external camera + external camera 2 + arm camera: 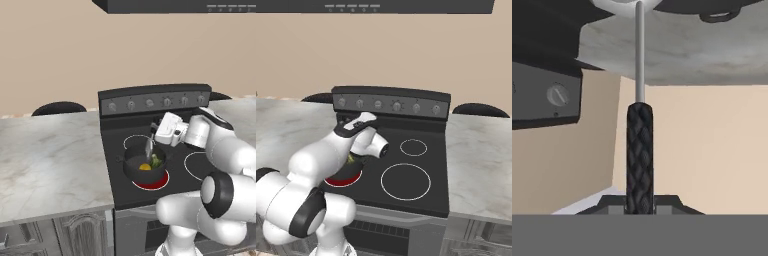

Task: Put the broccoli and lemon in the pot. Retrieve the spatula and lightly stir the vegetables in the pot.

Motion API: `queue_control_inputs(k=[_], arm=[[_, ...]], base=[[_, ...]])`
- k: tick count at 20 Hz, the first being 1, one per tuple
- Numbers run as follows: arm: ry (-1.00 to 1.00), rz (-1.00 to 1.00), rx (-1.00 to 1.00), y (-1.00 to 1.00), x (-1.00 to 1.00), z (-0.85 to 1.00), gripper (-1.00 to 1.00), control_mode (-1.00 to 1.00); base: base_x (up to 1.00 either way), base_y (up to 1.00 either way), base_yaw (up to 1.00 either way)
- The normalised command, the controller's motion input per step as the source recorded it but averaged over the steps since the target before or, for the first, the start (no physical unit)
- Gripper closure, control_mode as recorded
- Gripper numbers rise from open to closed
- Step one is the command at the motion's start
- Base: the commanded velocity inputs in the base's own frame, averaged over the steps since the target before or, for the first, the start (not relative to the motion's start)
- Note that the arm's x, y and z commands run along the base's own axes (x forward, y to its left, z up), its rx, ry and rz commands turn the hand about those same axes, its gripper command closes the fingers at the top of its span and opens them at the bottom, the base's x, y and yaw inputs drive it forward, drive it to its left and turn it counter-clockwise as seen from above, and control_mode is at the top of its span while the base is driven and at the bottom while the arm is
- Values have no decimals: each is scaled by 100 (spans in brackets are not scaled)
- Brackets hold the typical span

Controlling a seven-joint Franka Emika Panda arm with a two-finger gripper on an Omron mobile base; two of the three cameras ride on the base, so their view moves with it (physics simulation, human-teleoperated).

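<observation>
Left base view: we see lemon (144,167) and broccoli (156,161) already in pot (145,168) on stove (120,185); hand (149,141) clamped on spatula (148,148), blade dipping into pot.
Right base view: arm hides pot.
Hand view: spatula handle (640,155) pinched. We judge stirring left.

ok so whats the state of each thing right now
gripper: shut on the spatula handle
spatula: held, blade down inside the pot
pot: on the front left burner, holding both vegetables
lemon: in the pot
broccoli: in the pot, beside the lemon
front left burner: glowing red
</observation>
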Motion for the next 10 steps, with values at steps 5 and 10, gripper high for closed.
queue_control_inputs(k=[5,10], arm=[[-5,0,-9,2,1,1,100,-100],[0,0,-7,12,-3,0,100,-100]], base=[[0,0,0],[0,0,0]])
